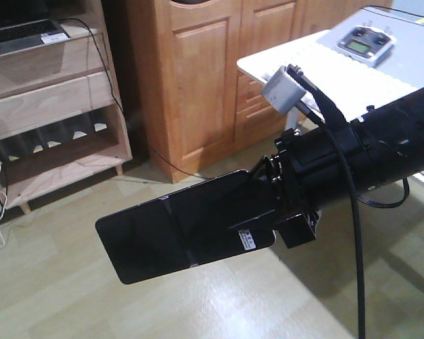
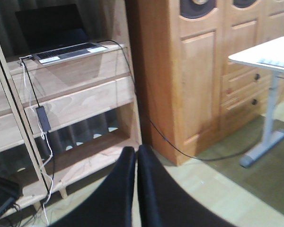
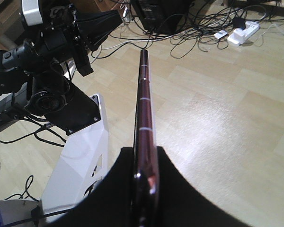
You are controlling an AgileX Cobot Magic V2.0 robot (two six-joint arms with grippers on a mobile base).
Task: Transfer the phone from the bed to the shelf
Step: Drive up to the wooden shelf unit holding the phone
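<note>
The phone [image 1: 184,229], a glossy black slab with a white barcode sticker, hangs in the air above the wooden floor. My right gripper [image 1: 267,212] is shut on its right end. In the right wrist view the phone [image 3: 144,104] shows edge-on with a pinkish side, clamped between the right gripper's [image 3: 144,152] jaws. The pale wooden shelf [image 1: 49,99] stands at the far left, well away from the phone. My left gripper [image 2: 136,152] is shut on nothing and faces the shelf [image 2: 85,101]. The bed is out of view.
A grey laptop [image 1: 25,32] lies on the shelf's top plank, with cables hanging down. An orange-brown wooden cabinet [image 1: 198,78] stands right of the shelf. A white table [image 1: 353,67] carries a grey controller [image 1: 367,44]. Cables [image 3: 194,21] litter the floor beyond the left arm [image 3: 52,42].
</note>
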